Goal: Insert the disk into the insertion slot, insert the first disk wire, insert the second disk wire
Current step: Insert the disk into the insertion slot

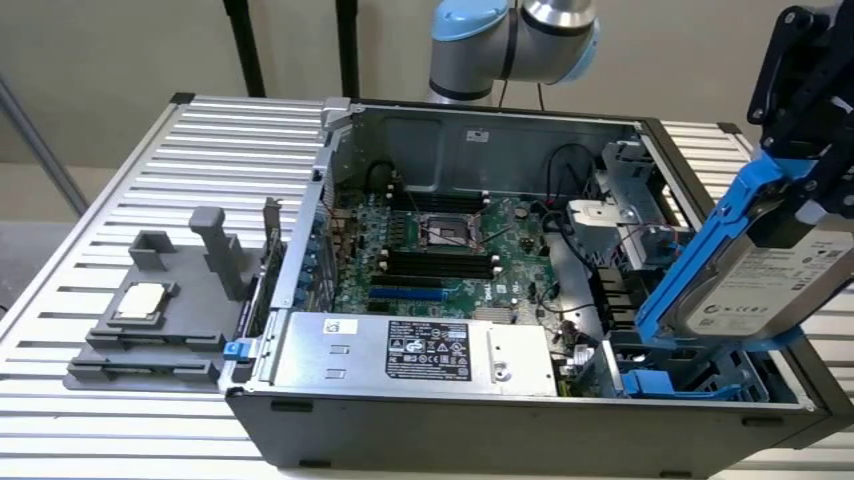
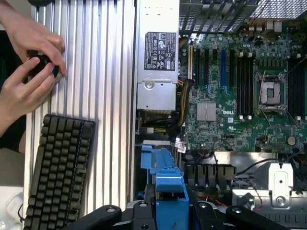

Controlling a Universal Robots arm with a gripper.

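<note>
Disk (image 1: 763,285), a grey metal drive with a white label, sat clipped in its blue carrier frame (image 1: 705,250). It hung tilted in the air, clamped in the gripper (image 1: 805,200), over the front corner of the computer case (image 1: 534,432) on the exterior view's right. The frame's lower end was just above the insertion slot (image 1: 683,378), the dark bay with blue fittings in that corner. Whether it touched the bay could not be told; it was not seated. In the wrist view the gripper (image 2: 171,213) jaws stood either side of the blue frame, closed on it.

Handling, as a judgement: the drive looked rigid and fairly heavy. Its metal shell was smooth, so probably slippery if pinched on the bare faces. The plastic frame offered better purchase but might flex. The disk was likely sensitive to shock, and the connector end should not be knocked. The best hold seemed to be across the frame's side rails near the upper end, as here, leaving the lower end free. Tilted like this, it could bind on the bay if pushed askew.

Elsewhere, the power supply box (image 1: 400,350) lay along the case's front edge, and the motherboard (image 1: 441,265) with its CPU socket (image 1: 449,232) sat mid-case. A person's hands (image 2: 24,91) were at the slatted table's (image 2: 110,96) edge, with a keyboard (image 2: 57,172) on it beside the case.
</note>
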